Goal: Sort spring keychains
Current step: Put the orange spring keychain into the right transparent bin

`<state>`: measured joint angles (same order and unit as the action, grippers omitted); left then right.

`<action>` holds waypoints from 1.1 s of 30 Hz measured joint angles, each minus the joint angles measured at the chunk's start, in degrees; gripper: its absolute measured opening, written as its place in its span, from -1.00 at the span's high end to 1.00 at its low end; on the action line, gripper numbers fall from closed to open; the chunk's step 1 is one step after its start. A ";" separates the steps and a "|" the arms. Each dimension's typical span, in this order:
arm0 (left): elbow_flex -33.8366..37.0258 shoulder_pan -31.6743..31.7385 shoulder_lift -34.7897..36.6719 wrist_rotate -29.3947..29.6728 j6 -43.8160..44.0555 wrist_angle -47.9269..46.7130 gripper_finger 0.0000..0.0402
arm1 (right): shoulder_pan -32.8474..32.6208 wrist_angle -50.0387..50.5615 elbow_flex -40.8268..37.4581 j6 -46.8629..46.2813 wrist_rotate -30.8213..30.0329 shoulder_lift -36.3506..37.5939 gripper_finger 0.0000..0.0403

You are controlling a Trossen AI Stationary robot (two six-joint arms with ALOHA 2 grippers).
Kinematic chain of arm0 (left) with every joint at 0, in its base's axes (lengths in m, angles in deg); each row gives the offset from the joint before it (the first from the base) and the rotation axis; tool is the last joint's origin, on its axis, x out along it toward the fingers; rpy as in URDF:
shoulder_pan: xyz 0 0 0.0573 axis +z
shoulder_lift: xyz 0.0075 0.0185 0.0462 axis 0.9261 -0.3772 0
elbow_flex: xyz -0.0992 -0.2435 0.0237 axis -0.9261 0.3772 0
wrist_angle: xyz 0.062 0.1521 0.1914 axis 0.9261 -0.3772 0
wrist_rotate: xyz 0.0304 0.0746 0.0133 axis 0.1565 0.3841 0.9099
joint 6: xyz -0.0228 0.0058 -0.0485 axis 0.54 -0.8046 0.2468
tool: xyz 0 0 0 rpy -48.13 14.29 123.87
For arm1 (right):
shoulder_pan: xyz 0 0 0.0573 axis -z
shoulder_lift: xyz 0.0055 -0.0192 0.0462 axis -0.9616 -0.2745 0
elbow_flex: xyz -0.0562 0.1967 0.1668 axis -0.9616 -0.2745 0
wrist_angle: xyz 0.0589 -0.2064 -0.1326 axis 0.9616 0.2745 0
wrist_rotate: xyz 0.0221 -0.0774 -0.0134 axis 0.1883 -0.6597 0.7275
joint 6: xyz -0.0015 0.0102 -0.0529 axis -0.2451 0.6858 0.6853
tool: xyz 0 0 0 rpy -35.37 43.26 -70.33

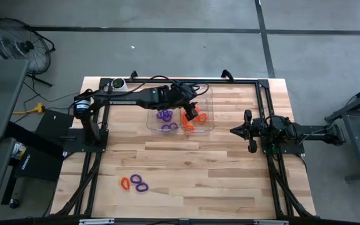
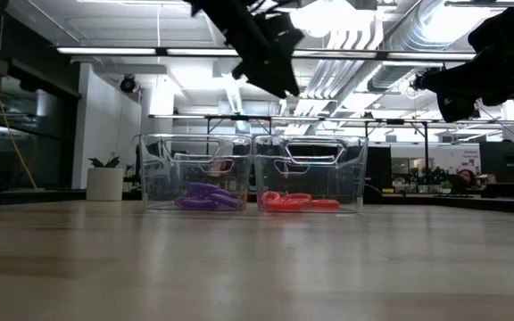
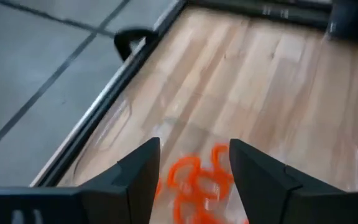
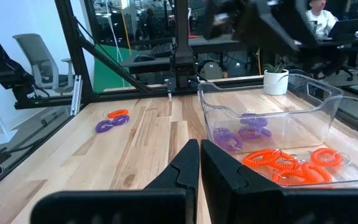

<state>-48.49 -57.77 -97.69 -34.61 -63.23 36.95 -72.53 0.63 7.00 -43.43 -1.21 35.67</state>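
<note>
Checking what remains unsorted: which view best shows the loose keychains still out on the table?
The high view: loose keychains, one orange and two purple, lie unobstructed on the table. The right wrist view shows them farther off; the other views miss them.

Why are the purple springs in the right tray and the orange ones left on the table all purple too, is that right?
Not quite. The loose springs on the table are two purple and one orange, as the high view shows. The other purple springs are in the left tray, not the right.
</note>
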 joint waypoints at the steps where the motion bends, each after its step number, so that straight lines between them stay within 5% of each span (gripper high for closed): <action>1: 0.01 -0.12 1.02 0.40 0.16 -2.26 0.08 | 0.01 0.00 0.00 0.00 -0.02 0.00 0.94; 20: 0.09 -9.91 15.43 1.90 19.26 -37.28 0.94 | 0.00 0.01 0.00 0.00 0.00 -0.09 0.94; 33: 17.38 -29.29 29.87 -0.87 43.27 -41.50 1.00 | 0.00 0.00 0.00 0.00 -0.02 -0.22 0.94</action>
<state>-31.12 -87.06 -67.82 -35.48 -19.96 -4.55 -72.53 0.63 7.00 -43.43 -1.22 35.45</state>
